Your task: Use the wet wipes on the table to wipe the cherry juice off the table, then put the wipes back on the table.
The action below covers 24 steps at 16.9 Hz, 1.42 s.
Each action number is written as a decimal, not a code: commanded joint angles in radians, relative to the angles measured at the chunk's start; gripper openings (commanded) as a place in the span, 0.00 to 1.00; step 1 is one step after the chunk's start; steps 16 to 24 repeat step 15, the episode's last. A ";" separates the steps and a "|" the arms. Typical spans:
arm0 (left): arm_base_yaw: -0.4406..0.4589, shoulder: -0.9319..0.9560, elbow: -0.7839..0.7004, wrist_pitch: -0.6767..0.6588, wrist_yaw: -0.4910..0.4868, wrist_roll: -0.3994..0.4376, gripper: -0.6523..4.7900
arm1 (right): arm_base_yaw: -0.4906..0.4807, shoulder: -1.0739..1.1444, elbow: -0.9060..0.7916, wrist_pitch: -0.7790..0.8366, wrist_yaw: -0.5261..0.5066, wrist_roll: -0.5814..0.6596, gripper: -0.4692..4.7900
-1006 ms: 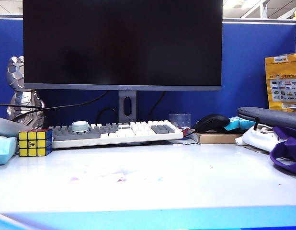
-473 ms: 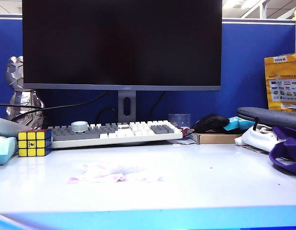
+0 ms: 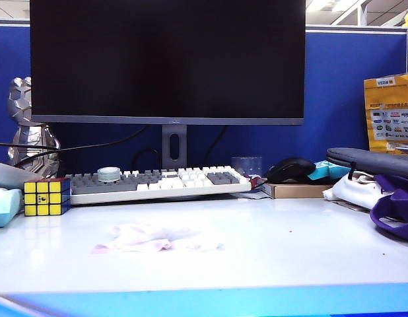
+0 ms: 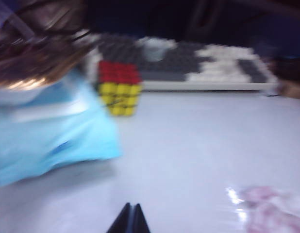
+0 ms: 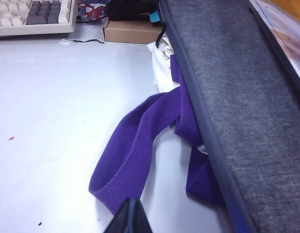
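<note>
Thin, crumpled, pink-stained white wet wipe lies flat mid-table (limp, light; pinch a raised fold). Left gripper and right gripper: both clenched, empty.

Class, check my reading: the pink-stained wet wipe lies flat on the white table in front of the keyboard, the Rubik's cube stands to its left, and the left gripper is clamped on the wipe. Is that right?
One error: the left gripper is shut but empty. The left wrist view shows the wet wipe lying apart from it on the table. The rest holds: keyboard, Rubik's cube.
</note>
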 commanded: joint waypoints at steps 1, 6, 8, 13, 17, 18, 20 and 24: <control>-0.059 -0.026 -0.003 -0.008 0.009 -0.014 0.13 | 0.000 0.000 -0.002 0.009 0.000 0.001 0.09; -0.061 -0.026 -0.003 0.001 0.016 -0.103 0.13 | 0.000 -0.001 -0.002 0.010 0.000 0.001 0.09; -0.061 -0.027 -0.003 0.001 0.012 -0.103 0.13 | 0.000 0.000 -0.002 0.011 0.000 0.001 0.09; -0.061 -0.027 -0.003 0.001 0.012 -0.103 0.13 | 0.000 0.000 -0.002 0.010 0.000 0.001 0.09; -0.061 -0.027 -0.003 0.001 0.012 -0.103 0.13 | 0.000 0.000 -0.002 0.010 0.000 0.001 0.09; -0.061 -0.027 -0.003 0.001 0.012 -0.103 0.13 | 0.000 0.000 -0.002 0.010 0.000 0.001 0.09; -0.061 -0.027 -0.003 0.001 0.012 -0.103 0.13 | 0.000 0.000 -0.002 0.010 0.000 0.001 0.09; -0.061 -0.027 -0.003 0.001 0.012 -0.103 0.13 | 0.000 0.000 -0.002 0.010 0.000 0.001 0.09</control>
